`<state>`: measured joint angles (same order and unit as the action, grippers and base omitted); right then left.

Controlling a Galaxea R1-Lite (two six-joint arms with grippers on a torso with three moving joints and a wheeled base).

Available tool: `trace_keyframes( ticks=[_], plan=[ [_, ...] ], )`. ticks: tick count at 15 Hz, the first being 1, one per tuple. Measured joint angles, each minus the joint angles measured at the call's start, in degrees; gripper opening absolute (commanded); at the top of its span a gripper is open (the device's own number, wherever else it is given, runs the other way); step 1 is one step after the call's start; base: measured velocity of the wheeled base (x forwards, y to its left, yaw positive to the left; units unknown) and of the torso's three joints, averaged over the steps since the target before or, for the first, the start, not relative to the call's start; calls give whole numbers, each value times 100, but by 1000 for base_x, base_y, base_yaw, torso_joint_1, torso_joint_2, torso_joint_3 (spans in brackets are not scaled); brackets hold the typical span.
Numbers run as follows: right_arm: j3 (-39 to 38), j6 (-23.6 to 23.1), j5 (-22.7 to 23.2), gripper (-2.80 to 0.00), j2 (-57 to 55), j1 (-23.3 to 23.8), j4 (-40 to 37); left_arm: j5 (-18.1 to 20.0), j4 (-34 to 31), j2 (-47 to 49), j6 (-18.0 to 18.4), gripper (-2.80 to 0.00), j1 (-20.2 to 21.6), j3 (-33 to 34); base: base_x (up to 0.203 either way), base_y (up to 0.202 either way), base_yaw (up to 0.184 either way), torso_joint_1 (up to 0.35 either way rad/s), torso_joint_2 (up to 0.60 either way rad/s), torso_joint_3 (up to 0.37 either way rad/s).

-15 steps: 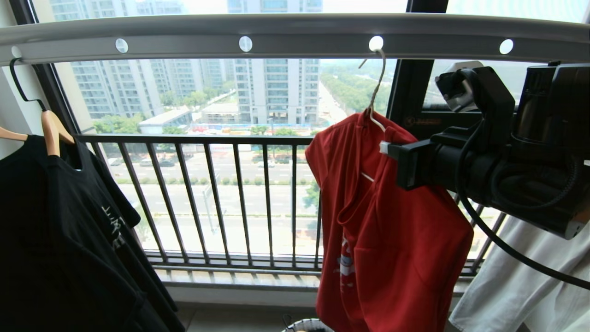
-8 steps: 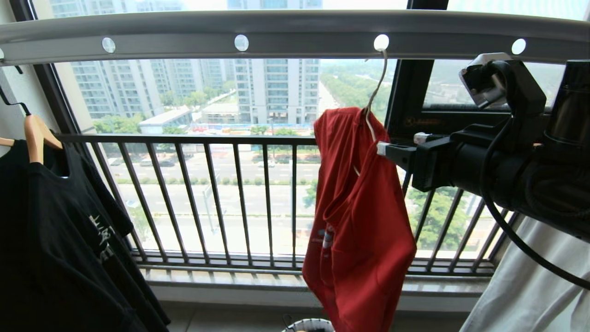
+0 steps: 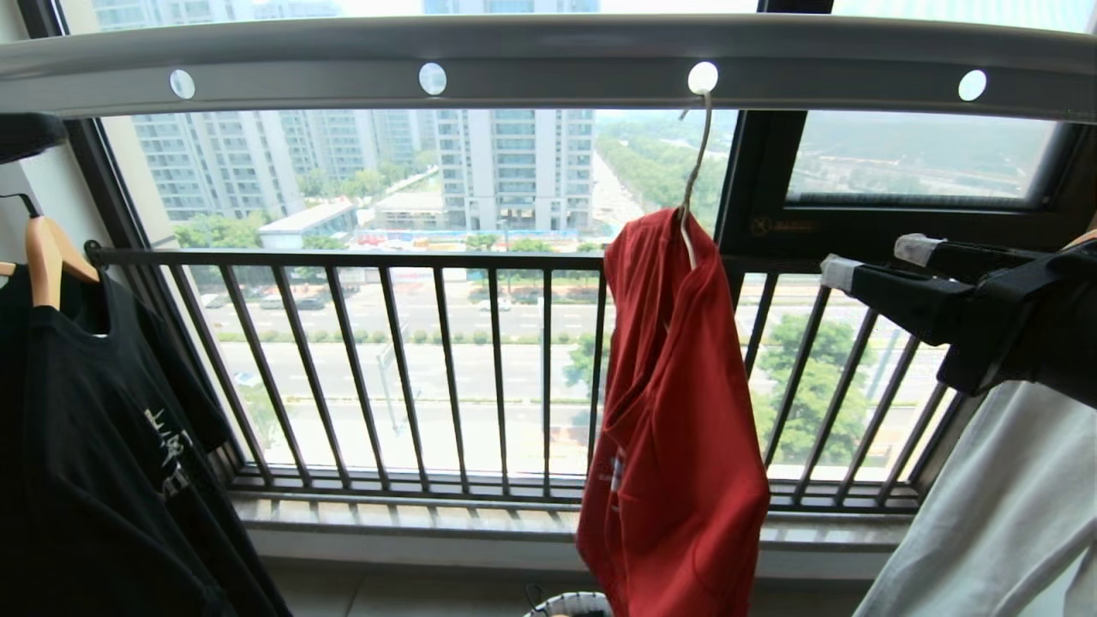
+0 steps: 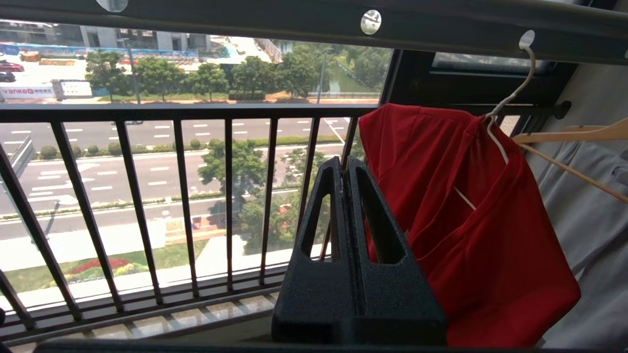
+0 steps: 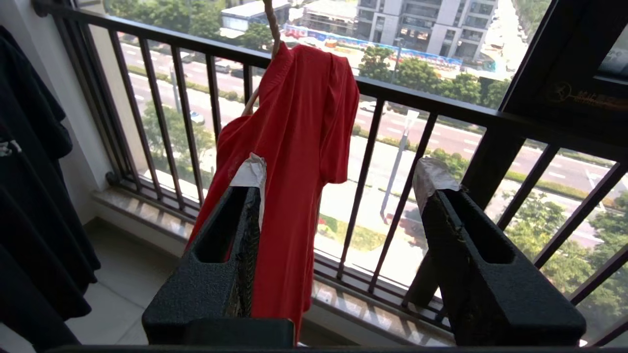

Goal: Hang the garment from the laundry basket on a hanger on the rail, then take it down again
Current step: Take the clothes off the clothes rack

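Garment [image 3: 677,411] apparently clear of right gripper [image 3: 870,261].

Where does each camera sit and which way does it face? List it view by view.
Head view: on the head, facing the rail, red shirt on its hanger, railing; the open right hand juts in at right.
Left wrist view: behind the shut left hand, facing the railing, shirt beside it.
Right wrist view: behind the open right hand, facing shirt and railing.
Shared: all three show the red shirt and railing.
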<state>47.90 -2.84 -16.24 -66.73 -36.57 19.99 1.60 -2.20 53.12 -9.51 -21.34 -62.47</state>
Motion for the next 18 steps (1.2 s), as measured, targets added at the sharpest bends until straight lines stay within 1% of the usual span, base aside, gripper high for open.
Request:
trace_keyframes(
  ticks=[2,4,7,9,11,13,15,18],
  plan=[
    [-258,-11,-11,-280,410,22,-48,0,0,99,1,-280,-2,29,0,0,0,0,0,0],
    [-372,-11,-15,-280,658,33,-288,7,-10,174,8,-280,-4,63,0,0,0,0,0,0],
    [-388,-10,-24,-280,818,38,-455,7,-10,208,18,-280,-15,64,0,0,0,0,0,0],
    [-376,9,-15,-280,883,38,-696,7,0,208,15,-280,-26,41,0,0,0,0,0,0],
    [-234,3,-2,-280,880,33,-742,7,12,205,12,-280,-26,26,0,0,0,0,0,0],
    [-123,-57,156,-280,809,20,-719,6,-5,192,48,-280,-29,24,0,0,0,0,0,0],
    [-21,-157,490,-280,649,5,-712,7,-21,181,188,-280,-29,41,0,0,0,0,0,0],
    [297,-279,553,-280,254,0,-701,-3,-1,183,201,-280,-29,48,0,0,0,0,0,0]
  ],
)
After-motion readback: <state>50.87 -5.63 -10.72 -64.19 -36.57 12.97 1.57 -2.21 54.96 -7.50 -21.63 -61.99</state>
